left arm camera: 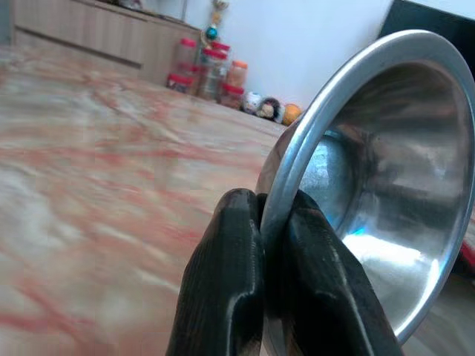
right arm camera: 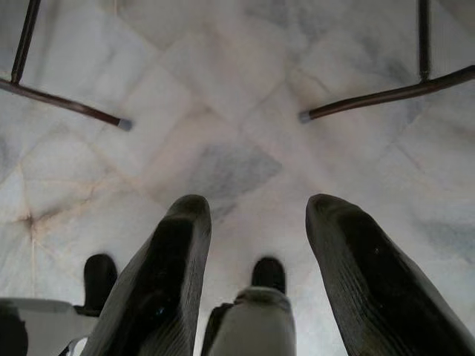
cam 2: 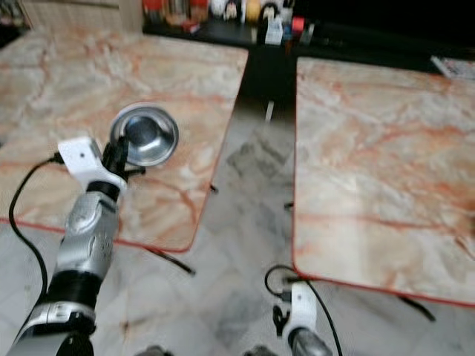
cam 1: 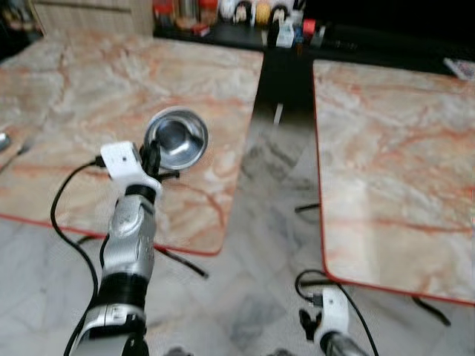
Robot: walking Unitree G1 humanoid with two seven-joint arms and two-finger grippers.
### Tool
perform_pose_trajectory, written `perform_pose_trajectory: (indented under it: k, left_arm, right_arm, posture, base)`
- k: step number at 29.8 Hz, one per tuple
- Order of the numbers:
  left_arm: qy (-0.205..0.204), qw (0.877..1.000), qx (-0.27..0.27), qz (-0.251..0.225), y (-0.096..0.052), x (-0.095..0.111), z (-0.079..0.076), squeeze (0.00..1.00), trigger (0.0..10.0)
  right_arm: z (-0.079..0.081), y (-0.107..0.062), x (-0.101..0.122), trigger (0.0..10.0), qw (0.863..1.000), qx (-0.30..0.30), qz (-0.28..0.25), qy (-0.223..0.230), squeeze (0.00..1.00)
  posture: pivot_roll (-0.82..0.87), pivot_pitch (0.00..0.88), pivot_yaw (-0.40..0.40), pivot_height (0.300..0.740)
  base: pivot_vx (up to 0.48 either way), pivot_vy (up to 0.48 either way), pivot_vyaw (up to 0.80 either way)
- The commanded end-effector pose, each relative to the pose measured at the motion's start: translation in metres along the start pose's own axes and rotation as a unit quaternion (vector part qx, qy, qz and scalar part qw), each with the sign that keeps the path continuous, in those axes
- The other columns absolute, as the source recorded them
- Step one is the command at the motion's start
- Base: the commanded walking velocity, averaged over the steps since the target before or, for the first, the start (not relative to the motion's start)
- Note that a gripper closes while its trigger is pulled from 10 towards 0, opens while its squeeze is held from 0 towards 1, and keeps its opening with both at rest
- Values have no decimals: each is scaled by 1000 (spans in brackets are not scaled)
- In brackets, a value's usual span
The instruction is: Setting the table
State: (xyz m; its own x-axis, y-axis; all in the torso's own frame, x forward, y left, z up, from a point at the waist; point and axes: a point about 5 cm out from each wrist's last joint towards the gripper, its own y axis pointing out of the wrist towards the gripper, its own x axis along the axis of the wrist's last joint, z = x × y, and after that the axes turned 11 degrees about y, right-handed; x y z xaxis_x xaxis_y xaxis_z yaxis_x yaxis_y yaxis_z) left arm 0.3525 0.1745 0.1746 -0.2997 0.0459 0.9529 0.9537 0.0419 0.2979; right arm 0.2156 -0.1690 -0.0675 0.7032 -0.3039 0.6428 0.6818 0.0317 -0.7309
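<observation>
- One steel bowl [cam 1: 177,138] is being held by its rim above the left table.
- Two marble-patterned tables [cam 1: 111,96] are being shown, one on each side of a floor gap.
- Two grippers are being shown: the left gripper [left arm camera: 261,245], pinched on the bowl's rim, and the right gripper [right arm camera: 256,237], hanging with fingers parted over the floor.
- Several jars [left arm camera: 208,67] are being seen on a far shelf; too blurred to be counted.

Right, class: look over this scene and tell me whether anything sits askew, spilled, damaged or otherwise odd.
Only one thing: the steel bowl is tipped on edge, not lying flat. The left gripper pinches its rim above the left marble table. Nothing looks spilled or damaged. The right gripper hangs open over the tiled floor.
</observation>
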Motion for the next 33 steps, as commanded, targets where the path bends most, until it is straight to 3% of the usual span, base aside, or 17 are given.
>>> perform_pose_trajectory:
  k: [1, 12, 23, 33]
  left_arm:
    - [-3, 1000, -11, -9, 1, 2, -8, 0, 10000]
    - [4, 1000, -9, -25, 5, 10, -5, 0, 10000]
    - [8, 998, -36, -42, 10, 20, -18, 0, 10000]
    - [3, 999, -37, -30, 5, 14, -19, 0, 10000]
  right_arm:
    - [-10, -2, -4, 10000, 1000, -13, 8, 4, 0]
    - [-8, -2, -7, 10000, 1000, -10, 16, -10, 0]
    - [-8, -3, -11, 10000, 1000, -11, 20, -9, 0]
    - [-8, -4, -13, 10000, 1000, -9, 20, -13, 0]
  posture:
    - [99, 111, -57, 740]
    - [106, 96, -53, 740]
    - [96, 80, -43, 740]
    - [92, 74, -39, 740]
  base:
    - [0, -480, -681]
    - [0, -480, -124]
    - [0, -480, 0]
    - [0, -465, 0]
